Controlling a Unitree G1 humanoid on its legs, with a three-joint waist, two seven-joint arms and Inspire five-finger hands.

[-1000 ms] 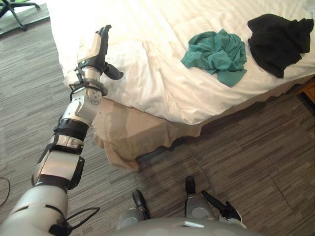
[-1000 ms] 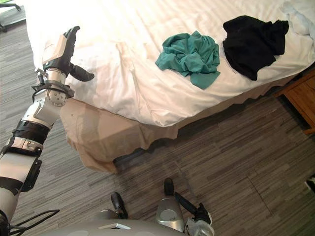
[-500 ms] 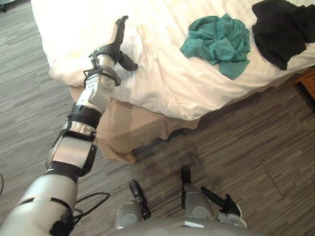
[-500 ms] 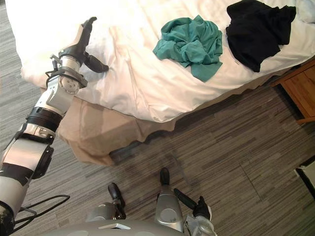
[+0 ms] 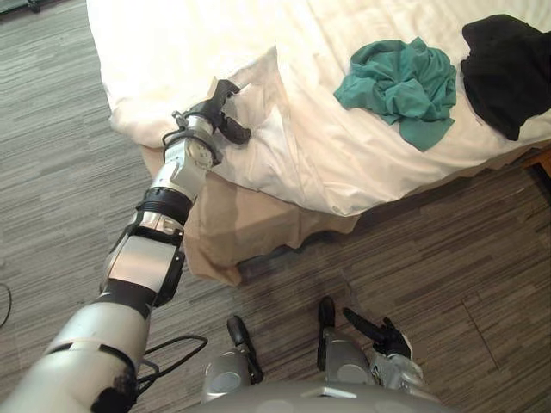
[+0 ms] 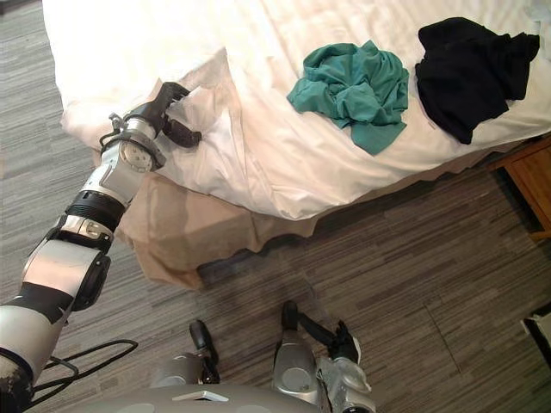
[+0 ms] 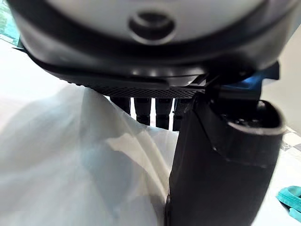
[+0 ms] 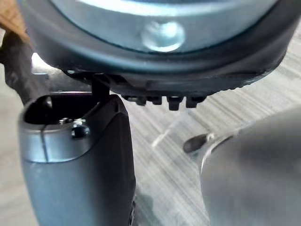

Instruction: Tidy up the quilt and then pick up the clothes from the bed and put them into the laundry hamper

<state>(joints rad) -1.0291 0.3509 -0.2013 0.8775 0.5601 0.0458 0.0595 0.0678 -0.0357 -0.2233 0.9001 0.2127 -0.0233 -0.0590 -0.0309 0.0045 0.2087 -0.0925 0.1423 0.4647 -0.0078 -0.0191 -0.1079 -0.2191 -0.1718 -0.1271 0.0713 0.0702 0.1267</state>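
The white quilt [image 5: 301, 146] covers the bed, with a raised fold running up from its near corner. My left hand [image 5: 211, 116] lies on that corner, fingers hooked over the fold and thumb [image 7: 221, 160] pressed against it from the near side. The white cloth [image 7: 70, 155] bunches between thumb and fingers in the left wrist view. A crumpled teal garment [image 5: 400, 86] lies on the quilt to the right, and a black garment [image 5: 508, 73] lies beyond it near the bed's right edge. My right hand [image 5: 383, 335] hangs low over the floor, fingers relaxed and holding nothing.
A beige bed skirt [image 5: 232, 224] hangs below the quilt at the bed's corner and bunches on the floor. A wooden nightstand [image 6: 534, 181] stands at the right beside the bed. Grey wood-pattern flooring [image 5: 448, 258] spreads in front of the bed.
My left hand has come down from an upright, straight-fingered pose onto the quilt corner and curled round a fold, which now stands raised. The camera has shifted a little.
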